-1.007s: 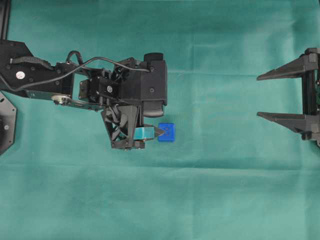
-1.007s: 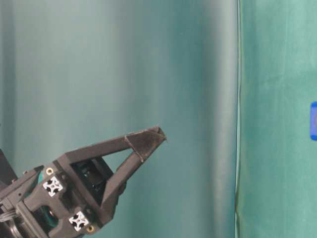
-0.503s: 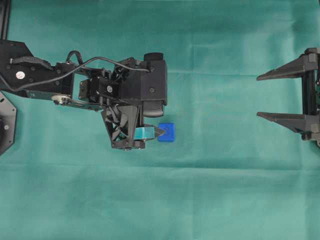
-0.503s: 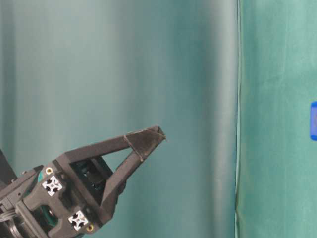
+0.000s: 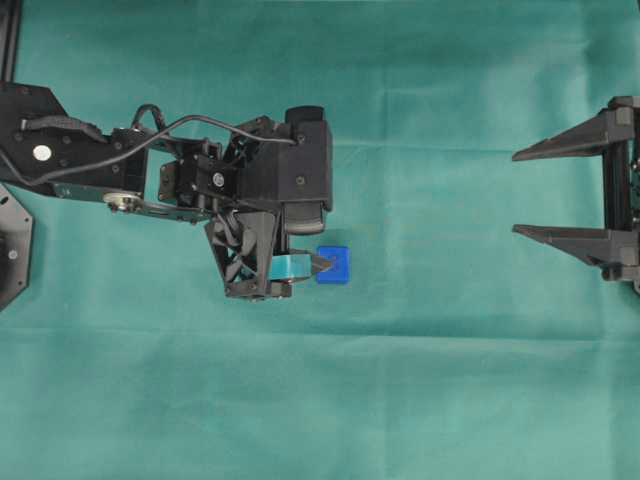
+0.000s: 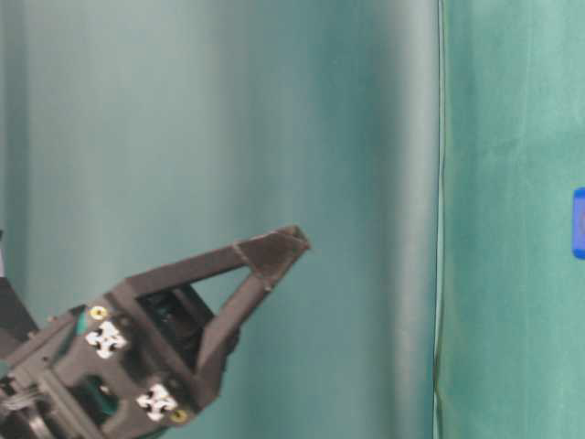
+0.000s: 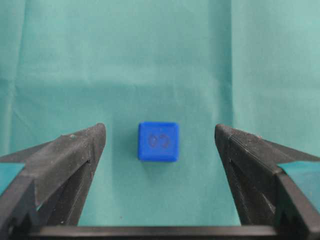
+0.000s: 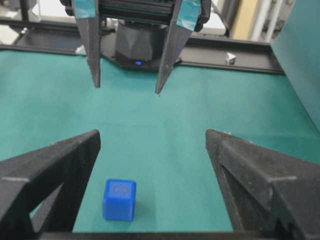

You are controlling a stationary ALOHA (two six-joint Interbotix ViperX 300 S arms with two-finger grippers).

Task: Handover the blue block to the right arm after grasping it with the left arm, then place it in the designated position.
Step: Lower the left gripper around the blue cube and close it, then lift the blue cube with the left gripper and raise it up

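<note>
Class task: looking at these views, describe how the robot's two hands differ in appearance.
The left hand has black, pointed, wedge-shaped fingers wrapped with teal tape bands, and a black cable loops over its black arm. The right hand has plain black pointed fingers with ridged inner faces and no tape.

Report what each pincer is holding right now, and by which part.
Nothing is held. The left pincer is open above the blue block, its fingers clear of both sides. The right pincer is open too, far off at the cloth's edge.
</note>
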